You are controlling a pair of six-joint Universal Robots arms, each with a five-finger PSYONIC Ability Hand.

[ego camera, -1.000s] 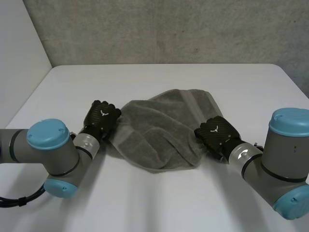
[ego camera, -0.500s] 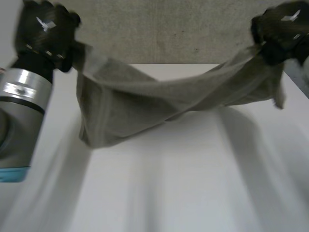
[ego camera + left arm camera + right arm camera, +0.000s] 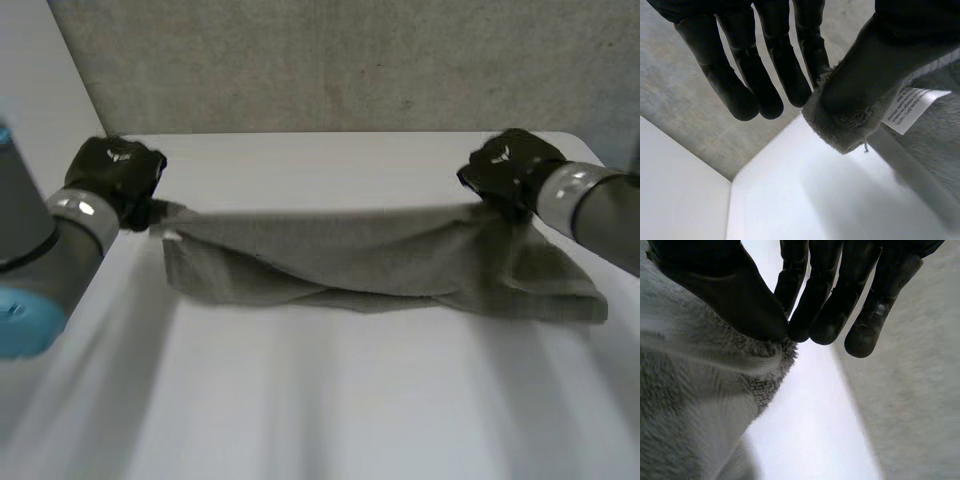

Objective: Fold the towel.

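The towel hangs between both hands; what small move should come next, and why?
Probably lower both hands evenly, with the edge taut. The left hand and right hand each pinch a corner of the towel, its upper edge is stretched between them, and its lower part hangs in folds.

The right hand [image 3: 827, 275] has its thumb [image 3: 725, 290] pressed on the fuzzy edge of the towel [image 3: 695, 405]. The finger next to the thumb meets the thumb's tip right there, so the cloth is pinched between them. The other fingers [image 3: 875, 315] hang fairly straight beside it, tips close together and free of the cloth. From the pinch the grey towel spreads wide under the thumb, drawn into a taut ridge with a lighter streak along it. Past the fingertips lies the white table [image 3: 810, 430], and beyond its edge is a grey speckled surface [image 3: 920, 405].
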